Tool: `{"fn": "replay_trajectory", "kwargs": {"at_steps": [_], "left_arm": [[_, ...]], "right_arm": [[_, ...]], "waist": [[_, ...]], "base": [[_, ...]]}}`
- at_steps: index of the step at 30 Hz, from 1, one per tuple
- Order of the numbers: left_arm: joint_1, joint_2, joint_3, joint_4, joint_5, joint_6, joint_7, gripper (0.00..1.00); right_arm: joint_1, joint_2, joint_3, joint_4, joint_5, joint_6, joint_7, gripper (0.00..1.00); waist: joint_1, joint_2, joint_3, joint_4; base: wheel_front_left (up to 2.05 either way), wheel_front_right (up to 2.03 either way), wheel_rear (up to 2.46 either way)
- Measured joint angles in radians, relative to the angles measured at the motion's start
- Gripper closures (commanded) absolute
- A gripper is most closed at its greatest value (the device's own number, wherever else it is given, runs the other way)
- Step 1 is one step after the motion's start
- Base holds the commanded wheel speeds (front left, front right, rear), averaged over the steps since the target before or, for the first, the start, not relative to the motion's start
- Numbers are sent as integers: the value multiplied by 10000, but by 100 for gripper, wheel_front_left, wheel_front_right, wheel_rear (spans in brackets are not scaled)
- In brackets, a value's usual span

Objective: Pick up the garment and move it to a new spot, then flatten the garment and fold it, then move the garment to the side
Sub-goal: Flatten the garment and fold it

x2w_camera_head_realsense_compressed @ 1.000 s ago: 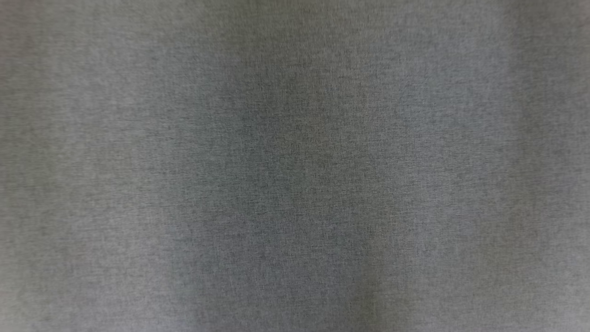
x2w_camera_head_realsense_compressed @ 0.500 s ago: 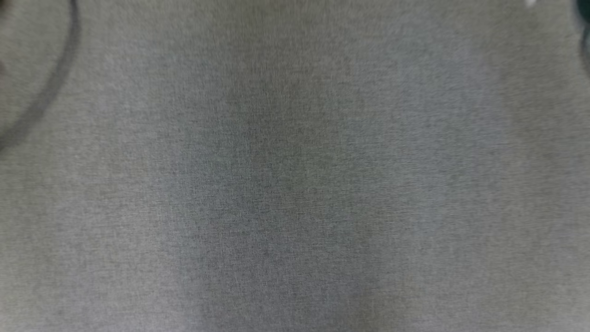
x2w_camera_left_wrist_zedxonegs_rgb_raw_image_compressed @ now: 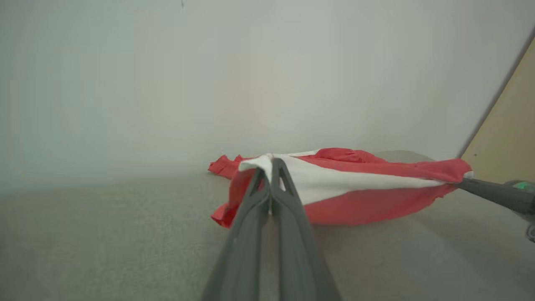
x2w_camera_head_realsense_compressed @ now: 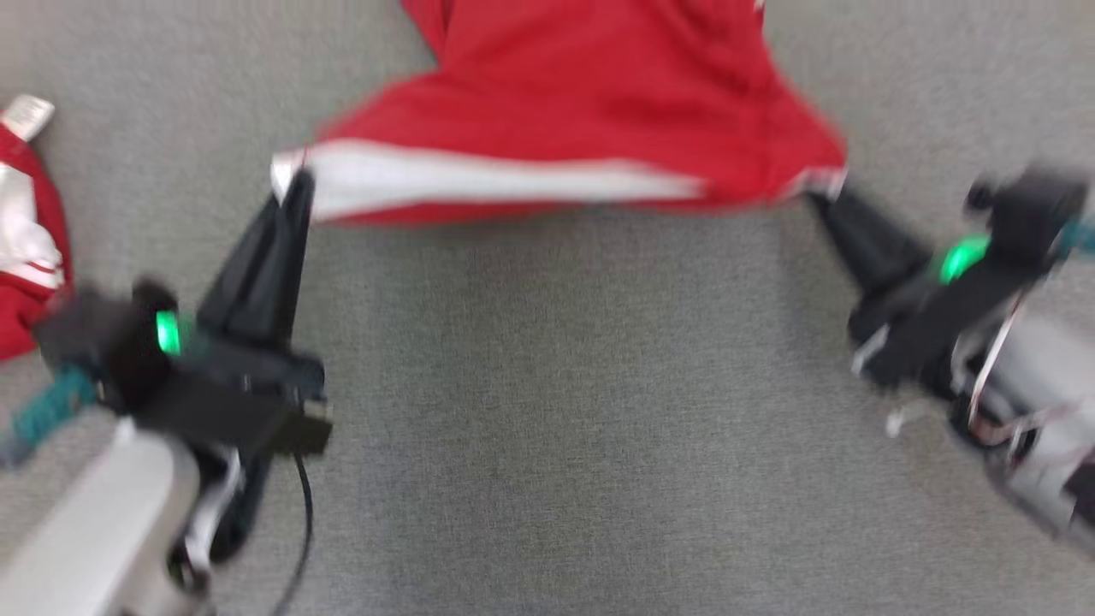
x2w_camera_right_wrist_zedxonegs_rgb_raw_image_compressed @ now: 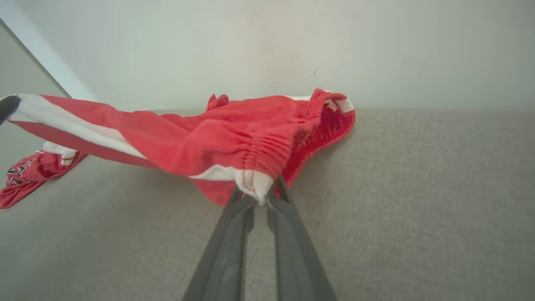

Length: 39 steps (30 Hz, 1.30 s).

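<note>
- A grey woven surface (x2w_camera_head_realsense_compressed: 547, 411) is spread beneath and beyond both sets of jaws.
- The far part of the red garment (x2w_camera_head_realsense_compressed: 582, 103) is rested on it, beyond the jaws of the left gripper (x2w_camera_head_realsense_compressed: 295, 184) and the right gripper (x2w_camera_head_realsense_compressed: 821, 201).
- A second red-and-white garment (x2w_camera_head_realsense_compressed: 26, 248) is laid on it, well to the left of the left jaws.

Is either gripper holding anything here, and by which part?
Both hold the red garment: left gripper pinches its white-striped corner, right gripper the opposite white-trimmed corner.

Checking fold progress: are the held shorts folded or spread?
Spread: red shorts stretched between left pincer and right pincer, each clamping a corner.
</note>
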Motion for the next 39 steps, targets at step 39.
{"fn": "replay_trajectory", "kwargs": {"at_steps": [39], "left_arm": [[5055, -1185, 2339, 303, 2729, -1701, 637, 100]], "right_arm": [[9273, 1697, -4234, -3212, -1622, 0, 1026, 100]], "waist": [[3, 1, -2687, -293]], "base": [[0, 0, 0]]}}
